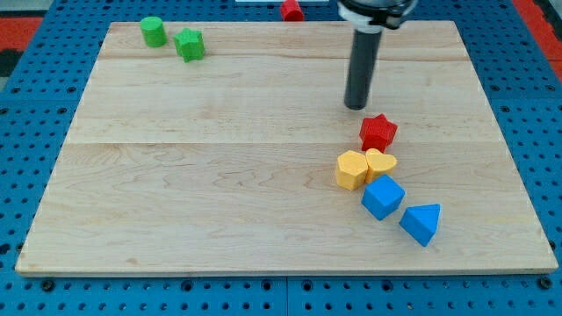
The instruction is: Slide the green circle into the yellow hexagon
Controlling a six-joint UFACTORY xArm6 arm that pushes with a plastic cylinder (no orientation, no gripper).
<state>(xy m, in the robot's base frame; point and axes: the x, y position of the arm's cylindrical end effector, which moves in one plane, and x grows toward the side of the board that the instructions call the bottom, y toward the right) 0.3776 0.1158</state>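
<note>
The green circle (153, 31) stands at the board's top left corner. A green star-like block (189, 44) sits just to its right. The yellow hexagon (351, 169) lies at the right of the middle, touching a yellow heart (381, 163). My tip (356, 105) rests on the board above the yellow pair, just up and left of a red star (378, 132). It is far to the right of the green circle.
A blue cube (383, 196) and a blue triangle (421, 223) lie below the yellow blocks. A red block (291, 10) sits at the board's top edge. The wooden board (219, 175) lies on a blue perforated table.
</note>
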